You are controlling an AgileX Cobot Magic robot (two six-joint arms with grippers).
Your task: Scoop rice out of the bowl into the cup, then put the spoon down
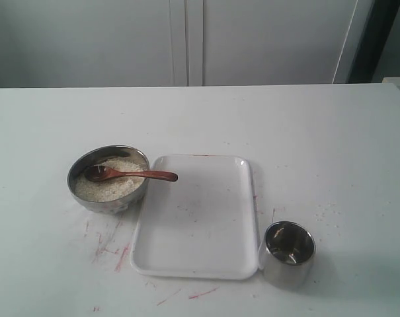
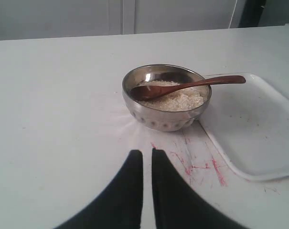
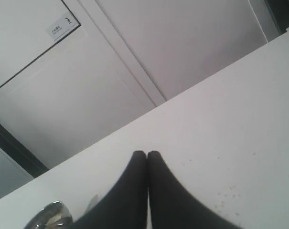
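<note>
1. The bowl [image 1: 107,203] of rice [image 1: 110,186] sits just left of a white tray [image 1: 200,224], with the spoon [image 1: 130,174] resting inside.
2. The cup [image 1: 282,272] stands beside the tray's right corner.
3. The left gripper [image 2: 147,152] is almost closed and the right gripper [image 3: 147,153] is closed; both are empty.
</note>
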